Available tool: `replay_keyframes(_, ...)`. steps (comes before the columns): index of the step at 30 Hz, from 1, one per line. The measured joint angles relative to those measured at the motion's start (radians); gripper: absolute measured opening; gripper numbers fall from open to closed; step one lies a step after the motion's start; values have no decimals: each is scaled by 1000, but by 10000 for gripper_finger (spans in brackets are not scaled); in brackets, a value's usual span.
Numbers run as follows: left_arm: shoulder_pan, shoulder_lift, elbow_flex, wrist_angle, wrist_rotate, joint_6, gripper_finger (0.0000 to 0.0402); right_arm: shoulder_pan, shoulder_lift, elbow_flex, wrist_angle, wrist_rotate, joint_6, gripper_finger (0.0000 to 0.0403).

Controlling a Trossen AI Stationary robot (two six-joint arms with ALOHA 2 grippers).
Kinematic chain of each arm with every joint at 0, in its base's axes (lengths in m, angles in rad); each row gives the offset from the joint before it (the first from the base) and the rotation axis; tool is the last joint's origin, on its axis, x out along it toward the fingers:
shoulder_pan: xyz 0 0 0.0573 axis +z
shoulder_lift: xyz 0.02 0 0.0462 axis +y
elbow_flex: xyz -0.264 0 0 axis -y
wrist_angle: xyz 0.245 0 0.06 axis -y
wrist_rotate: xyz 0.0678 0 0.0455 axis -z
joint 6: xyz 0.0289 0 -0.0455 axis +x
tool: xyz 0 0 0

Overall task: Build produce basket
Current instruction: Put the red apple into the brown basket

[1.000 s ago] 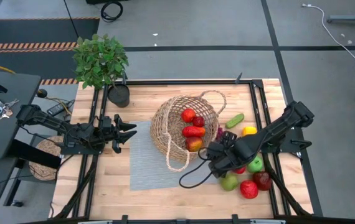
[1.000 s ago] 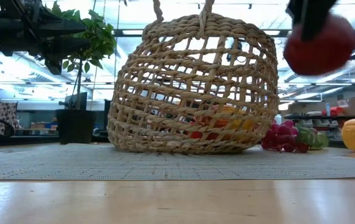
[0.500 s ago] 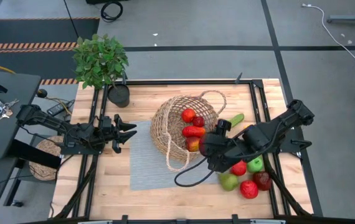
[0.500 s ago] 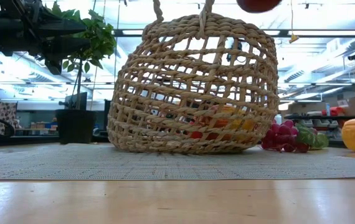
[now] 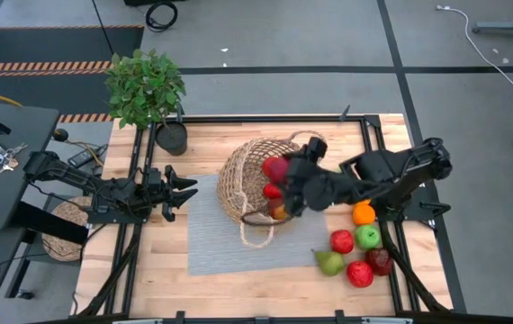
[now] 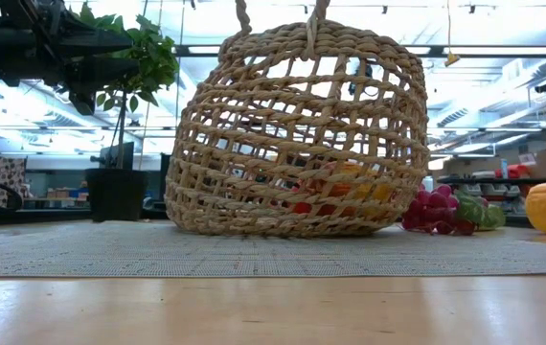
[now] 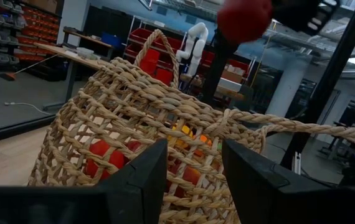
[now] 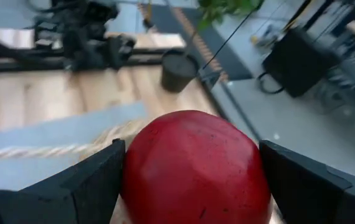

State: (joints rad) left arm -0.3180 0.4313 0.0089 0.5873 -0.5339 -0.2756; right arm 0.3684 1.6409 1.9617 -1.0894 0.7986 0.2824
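Right wrist view shows the right hand clamped on a red apple, fingers pressing both its sides; seen from above it hovers over the basket, which sits on a grey mat with produce already inside. The left hand waits open beside the basket. Released off-centre, the apple could strike the rim and roll across the surface
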Motion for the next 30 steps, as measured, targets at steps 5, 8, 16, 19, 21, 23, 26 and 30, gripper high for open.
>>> replay_keyframes(5,0,0,0,0,0,0,160,-65,0,0,119,12,-148,355)
replay_keyframes(8,0,0,0,0,0,0,160,-106,0,0,200,-26,-251,355)
replay_keyframes(16,0,0,0,0,0,0,160,-208,11,0,211,-264,-419,356)
replay_keyframes(19,0,0,0,0,0,0,160,-215,23,-18,209,-295,-564,356)
replay_keyframes(21,0,0,0,1,0,0,160,-211,35,-23,185,-294,-678,356)
replay_keyframes(23,0,0,0,0,0,0,160,-205,44,-23,174,-289,-793,357)
replay_keyframes(26,0,0,0,0,0,0,160,-194,59,-23,154,-253,-963,357)
replay_keyframes(30,0,0,0,0,0,0,160,-181,73,-23,139,-189,-1163,357)
